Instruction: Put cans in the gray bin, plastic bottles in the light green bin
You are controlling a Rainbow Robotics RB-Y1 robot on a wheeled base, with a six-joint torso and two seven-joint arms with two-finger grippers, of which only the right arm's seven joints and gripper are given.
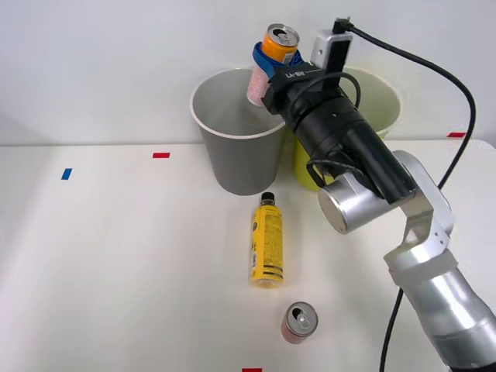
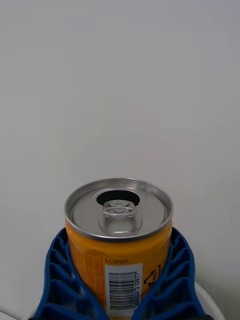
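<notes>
A: Where is the orange-and-pink can (image 1: 273, 56) just now?

B: Clamped in the right tool (image 1: 267, 66), upright, lifted above the far right rim of the gray bin (image 1: 232, 159). I judge it is held there so that letting go would drop it inside, though it looks close to the rim and might want to sit further left over the opening first.

A: And the wrist view adds what?

B: It shows the grip plainly: both blue ribbed fingers (image 2: 62, 280) hug the can's (image 2: 119, 235) sides below its silver top, with the pull-tab opening facing up. The front view shows that contact too.

A: What does the front view give in return?

B: The layout. The light green bin (image 1: 380, 101) stands to the right of the gray one, largely behind the arm. The yellow bottle (image 1: 266, 242) lies on the table (image 1: 116, 263) nearer than the bins, cap pointing far. The pink-red can (image 1: 299, 322) stands nearer still, slightly right of the bottle. Both seem left for later
</notes>
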